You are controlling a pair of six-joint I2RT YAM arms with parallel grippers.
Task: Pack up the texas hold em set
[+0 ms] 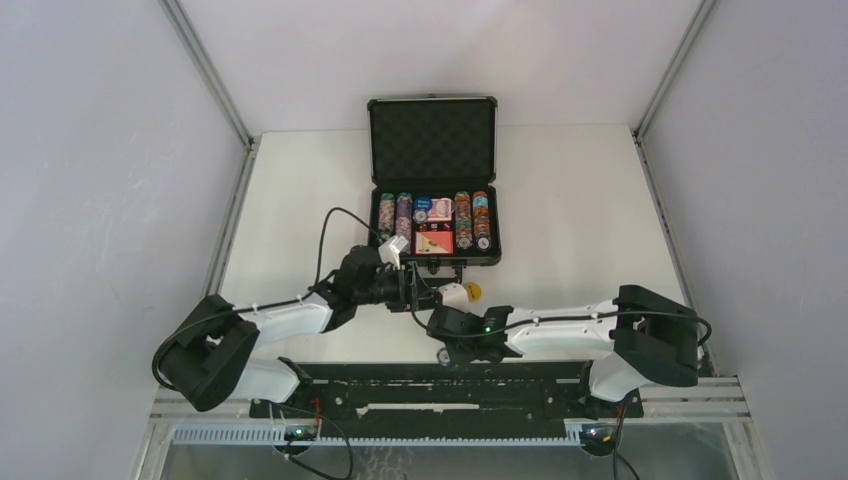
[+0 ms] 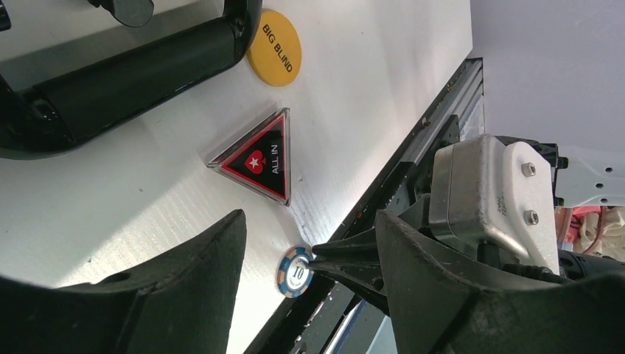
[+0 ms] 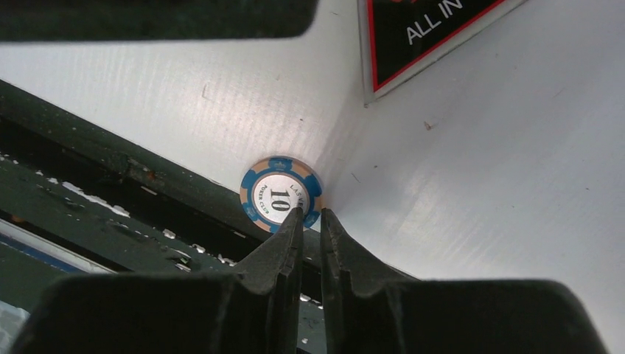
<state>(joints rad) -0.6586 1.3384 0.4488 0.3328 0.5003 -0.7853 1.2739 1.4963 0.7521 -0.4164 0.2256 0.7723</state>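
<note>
Right claw (image 3: 311, 212) — narrowed to a slit — touches the rim of the chip (image 3: 276, 193), which lies flat at the near edge of the worktop (image 3: 479, 184). Thin, light, slick — probably best slid past the edge, then pinched across its faces.

Open chip-filled briefcase (image 1: 432, 140); blue chip (image 3: 281, 194) outside

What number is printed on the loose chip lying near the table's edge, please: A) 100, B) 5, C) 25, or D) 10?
D: the chip reads 10 on its white centre, legible in both wrist views.
</note>
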